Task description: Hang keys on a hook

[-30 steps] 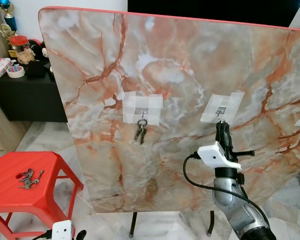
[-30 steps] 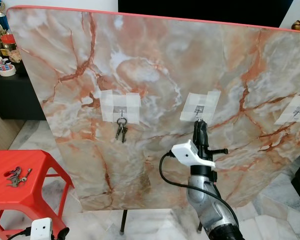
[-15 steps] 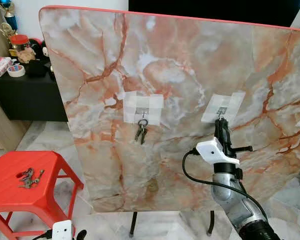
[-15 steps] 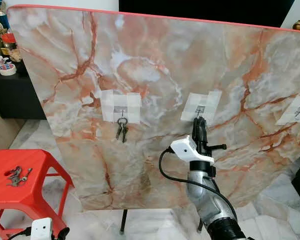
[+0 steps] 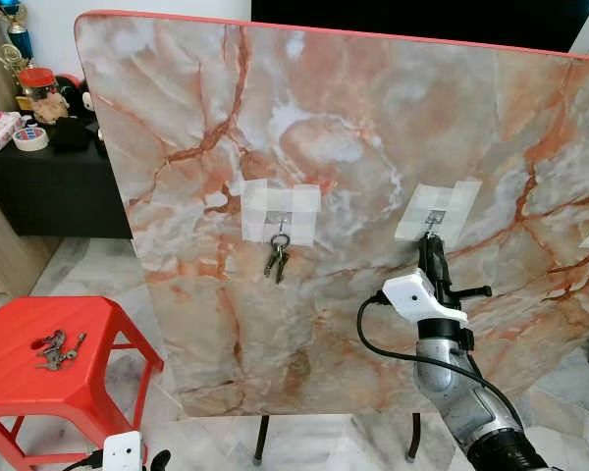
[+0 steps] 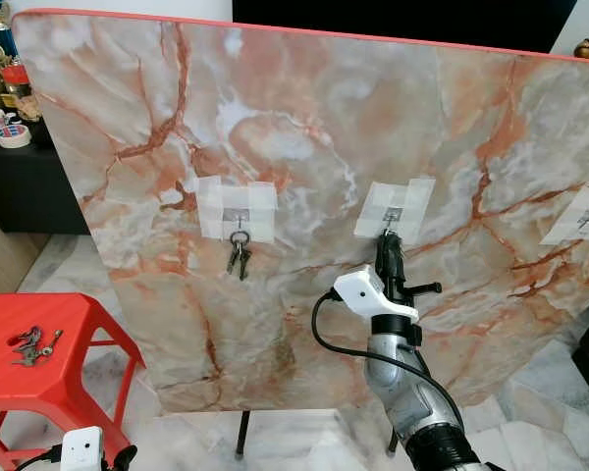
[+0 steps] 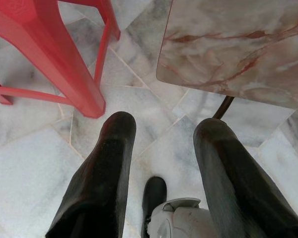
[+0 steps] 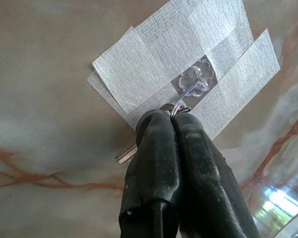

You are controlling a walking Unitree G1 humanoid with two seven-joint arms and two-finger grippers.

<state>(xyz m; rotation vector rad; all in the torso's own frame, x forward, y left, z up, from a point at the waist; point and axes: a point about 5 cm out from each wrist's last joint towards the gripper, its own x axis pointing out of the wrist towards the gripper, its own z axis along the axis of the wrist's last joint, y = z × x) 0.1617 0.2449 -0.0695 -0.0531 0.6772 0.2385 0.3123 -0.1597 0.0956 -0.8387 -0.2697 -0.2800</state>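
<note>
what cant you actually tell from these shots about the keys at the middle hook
- Whether the key ring is over the middle hook: right wrist view, the right gripper's shut fingertips cover the spot.
- How many keys it holds: right wrist view, fingers hide all but one tip.
- The same contact in the head views: right gripper blocks it, too small.

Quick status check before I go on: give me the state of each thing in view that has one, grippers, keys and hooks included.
Right gripper: shut on a key ring, raised at the middle hook.
Key ring: pinched, touching the hook's wire.
Middle hook: taped to the marble board.
Left hook: keys hanging from it.
Loose keys: lying on the red stool.
Left gripper: open, empty, pointing at the floor.
</note>
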